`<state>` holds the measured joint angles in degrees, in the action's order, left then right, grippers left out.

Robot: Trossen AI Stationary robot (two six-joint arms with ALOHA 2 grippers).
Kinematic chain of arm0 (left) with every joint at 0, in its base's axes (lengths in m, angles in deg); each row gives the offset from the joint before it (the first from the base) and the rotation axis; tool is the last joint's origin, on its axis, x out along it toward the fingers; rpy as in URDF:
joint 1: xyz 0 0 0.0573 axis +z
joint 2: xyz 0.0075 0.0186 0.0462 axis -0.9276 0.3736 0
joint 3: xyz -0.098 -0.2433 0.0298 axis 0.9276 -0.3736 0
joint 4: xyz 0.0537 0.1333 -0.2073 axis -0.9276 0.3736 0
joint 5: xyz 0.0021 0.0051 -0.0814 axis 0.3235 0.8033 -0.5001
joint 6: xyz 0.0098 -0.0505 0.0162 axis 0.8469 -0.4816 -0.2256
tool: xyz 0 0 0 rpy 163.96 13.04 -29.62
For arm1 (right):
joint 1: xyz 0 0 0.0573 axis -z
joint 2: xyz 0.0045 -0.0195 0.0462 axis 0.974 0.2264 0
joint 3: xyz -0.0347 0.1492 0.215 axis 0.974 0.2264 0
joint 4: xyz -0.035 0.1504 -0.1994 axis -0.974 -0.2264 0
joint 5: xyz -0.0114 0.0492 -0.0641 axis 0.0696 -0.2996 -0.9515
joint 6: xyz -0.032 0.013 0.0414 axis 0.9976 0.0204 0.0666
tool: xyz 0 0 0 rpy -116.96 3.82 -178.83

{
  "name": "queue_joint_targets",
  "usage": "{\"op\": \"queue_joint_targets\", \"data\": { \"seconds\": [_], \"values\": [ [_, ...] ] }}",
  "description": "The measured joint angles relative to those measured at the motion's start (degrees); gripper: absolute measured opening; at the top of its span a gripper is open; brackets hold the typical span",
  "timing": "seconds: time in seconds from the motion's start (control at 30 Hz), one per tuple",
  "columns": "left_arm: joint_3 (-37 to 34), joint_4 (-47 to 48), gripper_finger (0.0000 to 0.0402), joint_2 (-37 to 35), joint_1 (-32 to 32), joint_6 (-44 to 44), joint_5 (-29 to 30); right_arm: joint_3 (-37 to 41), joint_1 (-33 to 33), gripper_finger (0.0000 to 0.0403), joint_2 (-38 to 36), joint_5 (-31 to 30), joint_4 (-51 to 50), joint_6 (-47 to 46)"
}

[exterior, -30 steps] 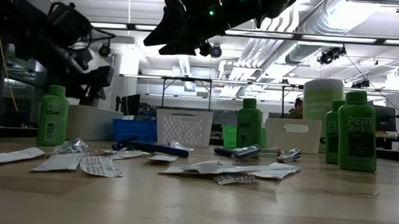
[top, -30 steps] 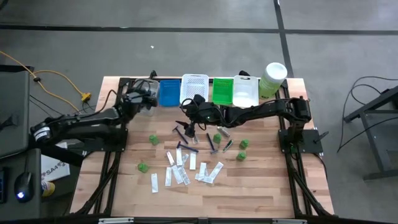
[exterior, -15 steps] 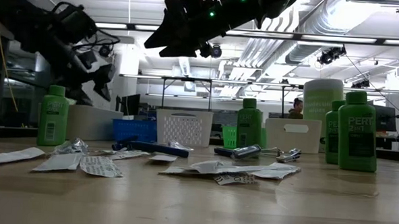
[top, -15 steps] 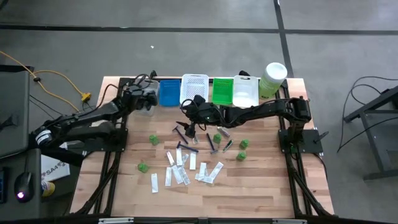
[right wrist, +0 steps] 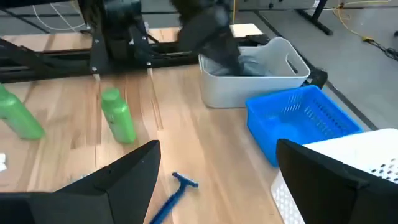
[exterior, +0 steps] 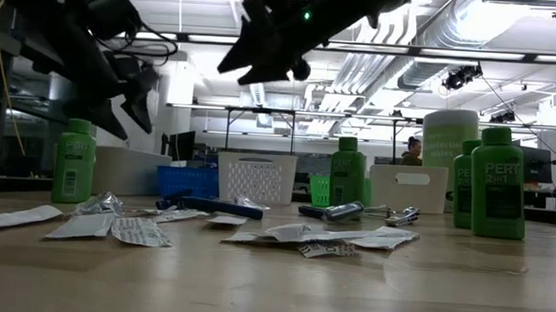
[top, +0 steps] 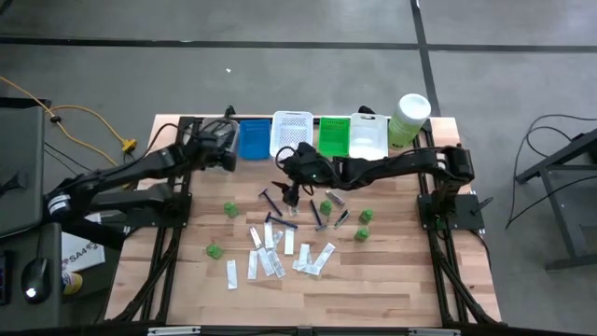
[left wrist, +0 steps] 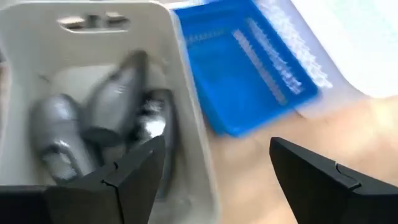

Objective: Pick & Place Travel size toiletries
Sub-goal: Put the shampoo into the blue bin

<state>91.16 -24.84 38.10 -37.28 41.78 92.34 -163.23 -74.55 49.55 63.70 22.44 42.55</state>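
Since a second ago, the left gripper [top: 227,140] has been shifted a little toward the camera, from above the clear basket [left wrist: 186,112] to its front right side, and its jaws have been spread wide and left empty. In the left wrist view, silvery tubes [left wrist: 118,99] are seen lying loose on the floor of that basket, beyond and to the left of the left finger. The left arm is stretched diagonally across the table's [top: 392,280] far left corner, its wrist tipped down over the basket.

The blue basket [top: 253,138] is taken as landmark. Just left of it stands the clear basket; to its right are lined up the white basket [top: 292,131], the green basket [top: 333,136] and a further white one. Nearer the camera than the blue basket, the remaining toiletries are scattered on the wood: thin dark razors [top: 272,201], small green bottles [top: 229,210], and farther forward a cluster of flat white sachets [top: 266,261]. In the low view the bottles are shown upright, with printed labels.

The right gripper [top: 291,177] is held above the table just right of and in front of the blue basket, over the razors, its fingers [right wrist: 118,177] parted with nothing between them. A blue-handled razor [right wrist: 171,196] is seen below it in the right wrist view.
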Motion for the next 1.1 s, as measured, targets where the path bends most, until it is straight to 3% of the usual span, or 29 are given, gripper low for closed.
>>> {"op": "queue_joint_targets", "data": {
  "seconds": [0.27,0.5,0.83,1.1],
  "values": [
    [-0.02,11.17,0.0289,-7.59,-14.95,-10.34,2.50,-0.07,-0.62,0.0313,-2.28,-0.82,-7.24,0.00],
    [-0.02,15.51,0.0289,-8.87,-26.57,-19.41,4.60,0.02,-0.87,0.0313,-2.17,-1.10,-8.45,0.10],
    [0.15,16.12,0.0289,-5.61,-34.16,-25.26,4.14,0.02,-0.87,0.0313,-2.18,-1.08,-8.66,0.19],
    [8.95,23.19,0.0289,2.19,-37.64,-25.46,4.60,0.02,-0.87,0.0313,-2.18,-1.08,-8.70,0.19]
  ]
}}
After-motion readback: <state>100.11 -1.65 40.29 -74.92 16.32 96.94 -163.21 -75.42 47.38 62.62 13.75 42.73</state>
